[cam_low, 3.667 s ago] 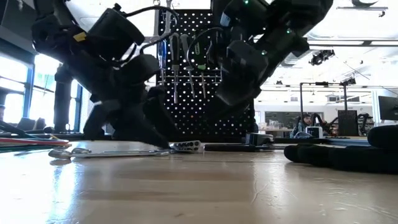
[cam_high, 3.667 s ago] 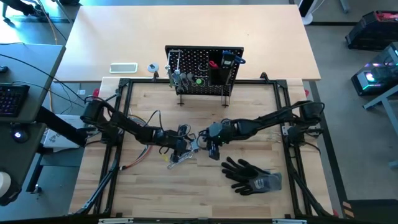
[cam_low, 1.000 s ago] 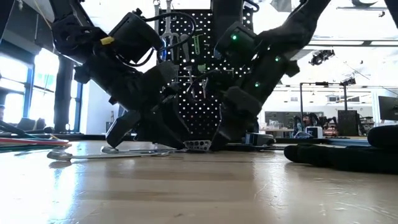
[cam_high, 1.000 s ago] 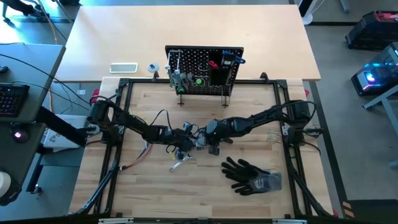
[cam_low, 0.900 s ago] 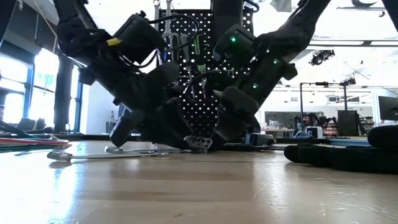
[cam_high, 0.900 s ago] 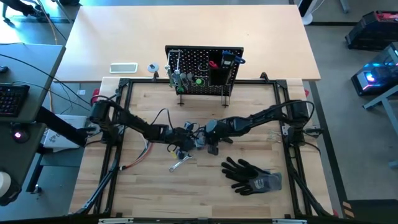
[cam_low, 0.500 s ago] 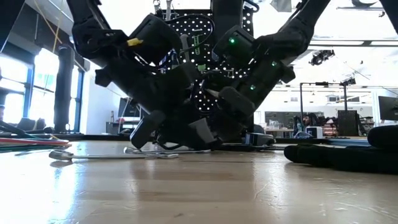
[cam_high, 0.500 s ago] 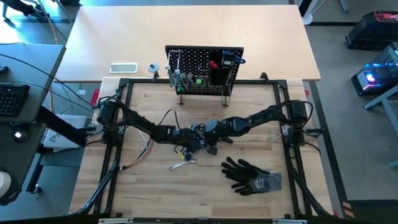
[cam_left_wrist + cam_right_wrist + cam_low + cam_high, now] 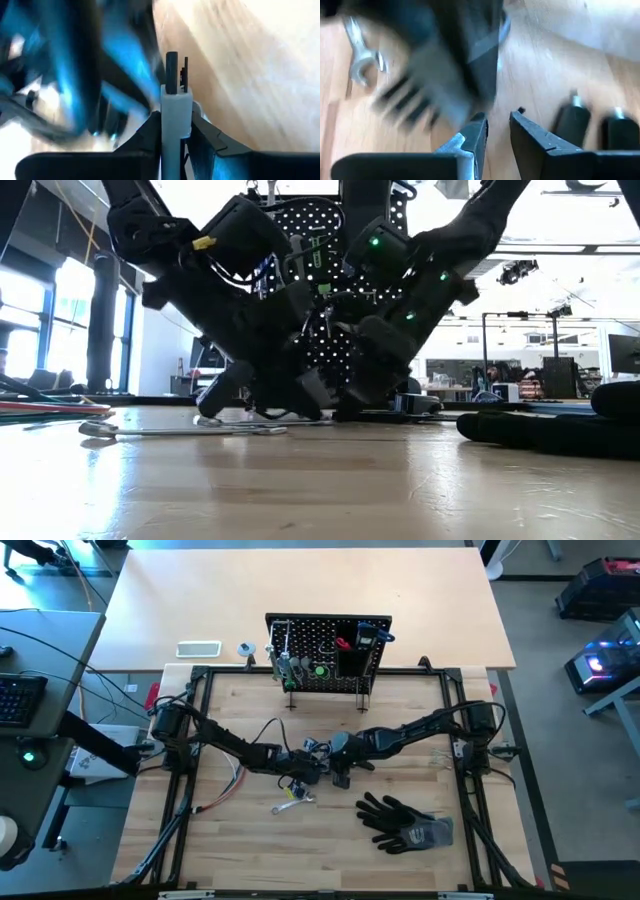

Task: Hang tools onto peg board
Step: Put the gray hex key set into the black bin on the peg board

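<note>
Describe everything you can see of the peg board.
The peg board is a black rectangular perforated panel standing upright on thin metal legs at the far edge of the wooden work surface, centred between the two arms. Several tools hang on its left half, one with a green spot; a black box bin with something red and blue in it sits on its right half. No gripper touches it.

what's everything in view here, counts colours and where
peg board: one, black, upright at the table's far edge, tools hung on it
wrenches: two, silver, flat on the table near the grippers
bar: one, pale with dark tip, between the left gripper's fingers
gloves: black pair, front right of the table
wires: one coloured bundle, front left
left gripper: table centre, closed on the bar
right gripper: table centre beside it, slightly open, empty
</note>
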### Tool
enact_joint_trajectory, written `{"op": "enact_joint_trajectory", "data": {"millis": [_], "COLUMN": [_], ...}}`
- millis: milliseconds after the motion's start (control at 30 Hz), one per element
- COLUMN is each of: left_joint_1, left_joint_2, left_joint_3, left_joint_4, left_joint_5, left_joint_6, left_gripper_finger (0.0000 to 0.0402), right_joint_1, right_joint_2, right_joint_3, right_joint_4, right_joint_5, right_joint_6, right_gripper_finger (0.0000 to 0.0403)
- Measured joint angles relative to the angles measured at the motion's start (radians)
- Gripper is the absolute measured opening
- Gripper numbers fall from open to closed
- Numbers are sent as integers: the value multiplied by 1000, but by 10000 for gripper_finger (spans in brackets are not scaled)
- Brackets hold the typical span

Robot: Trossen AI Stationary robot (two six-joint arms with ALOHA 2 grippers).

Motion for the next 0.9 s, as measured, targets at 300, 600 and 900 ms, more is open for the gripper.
{"op": "enact_joint_trajectory", "data": {"millis": [300,600,900], "left_joint_1": [-14,-13,75], "left_joint_2": [-197,-501,-623], "left_joint_3": [0,1,185], "left_joint_4": [-82,35,80], "left_joint_5": [-47,-94,-21], "left_joint_6": [-31,62,172], "left_gripper_finger": [55,54,54], "right_joint_1": [65,168,237], "right_joint_2": [-183,-334,-345], "right_joint_3": [-3,-3,-3], "right_joint_4": [-174,-275,-292], "right_joint_5": [155,310,351], "right_joint_6": [1,41,78], "right_gripper_finger": [82,82,82]}}
